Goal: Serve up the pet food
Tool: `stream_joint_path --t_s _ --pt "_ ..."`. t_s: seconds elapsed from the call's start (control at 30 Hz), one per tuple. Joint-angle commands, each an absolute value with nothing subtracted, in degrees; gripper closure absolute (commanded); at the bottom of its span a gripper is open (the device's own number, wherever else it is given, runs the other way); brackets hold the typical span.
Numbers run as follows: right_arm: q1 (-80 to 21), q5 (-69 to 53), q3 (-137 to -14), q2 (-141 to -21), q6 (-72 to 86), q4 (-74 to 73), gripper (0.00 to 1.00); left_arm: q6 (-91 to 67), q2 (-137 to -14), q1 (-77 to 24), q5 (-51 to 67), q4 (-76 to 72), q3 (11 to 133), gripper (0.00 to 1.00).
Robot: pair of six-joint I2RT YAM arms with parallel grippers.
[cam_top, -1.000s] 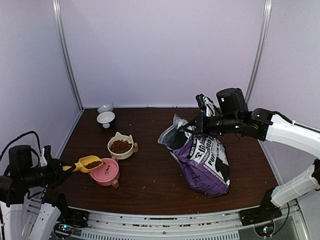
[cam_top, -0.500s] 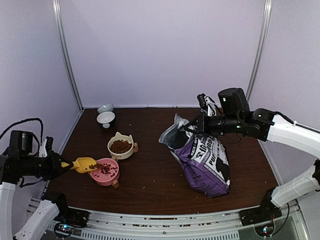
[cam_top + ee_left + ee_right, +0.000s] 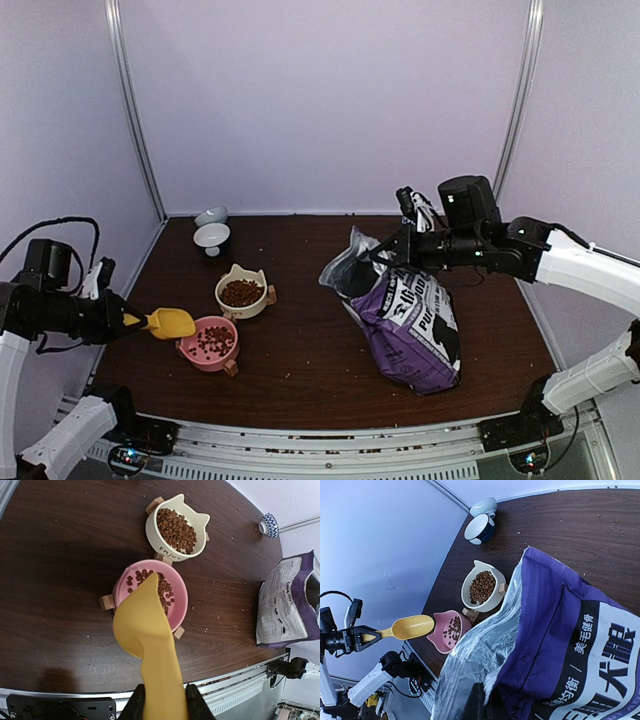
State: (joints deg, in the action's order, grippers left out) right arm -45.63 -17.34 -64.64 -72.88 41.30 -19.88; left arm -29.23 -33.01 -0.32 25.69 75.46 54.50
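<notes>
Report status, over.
Left end effector shut on yellow scoop, empty. Right end effector shut on bag. Pet food in pink bowl and cream bowl.

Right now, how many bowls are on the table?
5: a pink bowl at front left, a cream cat-eared bowl just behind it, a white bowl at the back-left corner, a patterned bowl behind that, and a blue-and-white patterned bowl at the back right. One is mostly hidden behind the right gripper.
</notes>
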Motion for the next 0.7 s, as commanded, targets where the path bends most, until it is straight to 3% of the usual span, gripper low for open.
stream_joint_path --t_s 0.0,0.3,0.67 --pt "-44.7 -15.5 -64.1 -71.9 40.6 -20.2 1.0 -24.7 -34.8 0.0 24.5 76.0 56.8 1.0" --pt "-45.4 -17.4 -64.6 -72.4 39.4 -19.7 1.0 -23.7 -40.0 -3.4 26.8 68.8 61.9 1.0" --pt "-51.2 -17.7 -70.1 -76.5 37.0 -22.4 1.0 -25.3 -60.2 -29.6 24.3 50.0 77.2 1.0"
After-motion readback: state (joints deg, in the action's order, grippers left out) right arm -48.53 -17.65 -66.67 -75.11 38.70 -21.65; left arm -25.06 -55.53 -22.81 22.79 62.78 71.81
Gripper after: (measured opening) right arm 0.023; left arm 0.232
